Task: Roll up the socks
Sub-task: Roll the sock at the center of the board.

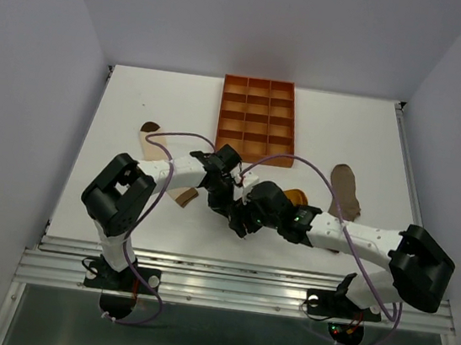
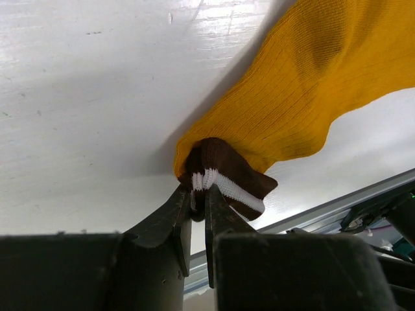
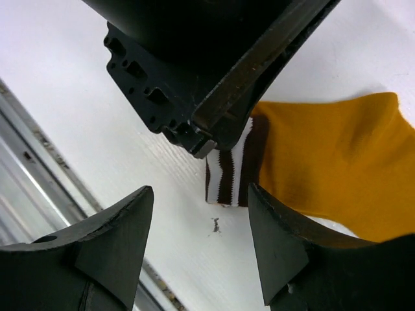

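The mustard-yellow sock (image 2: 305, 84) lies on the white table, and only a small part of it shows in the top view (image 1: 298, 197). My left gripper (image 2: 198, 191) is shut on its brown-and-white striped cuff (image 2: 227, 175), pinching the bunched cuff at the table surface. My right gripper (image 3: 200, 189) is open, and its fingers stand either side of the same cuff (image 3: 233, 172) without touching it, just above the left gripper's fingers (image 3: 220, 123). In the top view both grippers meet near the table's front middle (image 1: 242, 212). The taupe sock (image 1: 345, 192) lies flat to the right. The cream sock (image 1: 155, 147) lies to the left, partly under the left arm.
The orange gridded tray (image 1: 257, 116) stands at the back middle. The metal rail (image 1: 234, 275) of the table's front edge runs close in front of the grippers. Purple cables loop over both arms.
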